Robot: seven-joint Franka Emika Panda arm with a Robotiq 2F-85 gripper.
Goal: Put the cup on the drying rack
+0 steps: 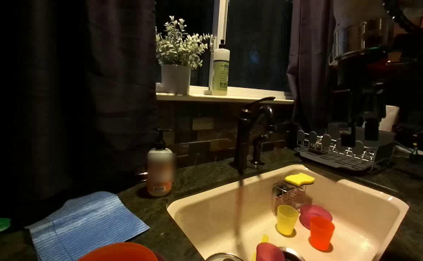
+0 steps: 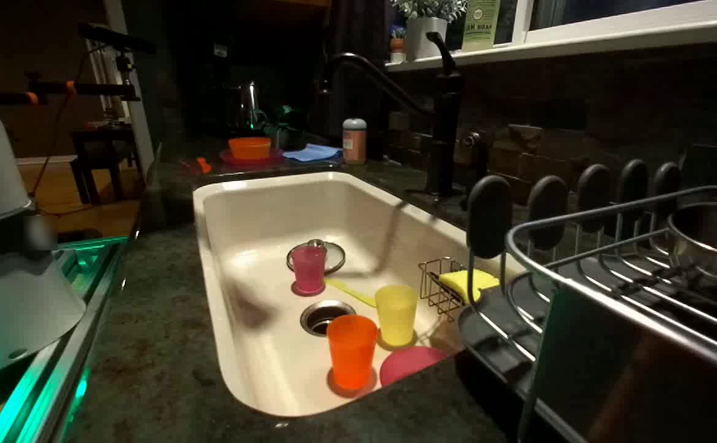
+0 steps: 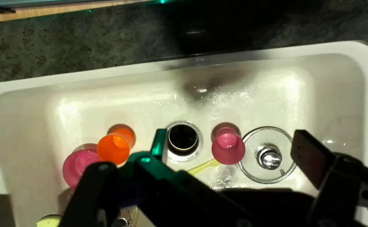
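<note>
The cup, a pink-magenta tumbler point(image 2: 308, 269), stands upright in the sink beside a glass lid. It also shows at the bottom edge of an exterior view point(image 1: 269, 252) and in the wrist view point(image 3: 228, 151). The dark drying rack point(image 1: 336, 159) with upright prongs stands on the counter beside the sink; it also shows in an exterior view point(image 2: 489, 215). My gripper point(image 1: 360, 134) is open and empty, high up and lined up with the rack in that view. In the wrist view the gripper point(image 3: 234, 148) looks down into the sink, with the cup far below between its fingers.
An orange-red cup point(image 2: 352, 354), a yellow cup point(image 2: 395, 314), a pink dish point(image 2: 412, 364), a yellow utensil point(image 3: 203, 167) and the glass lid point(image 3: 267, 154) are in the sink point(image 2: 220, 295). The faucet point(image 2: 444, 135) rises behind. A metal bowl point(image 2: 715, 240) sits in the rack.
</note>
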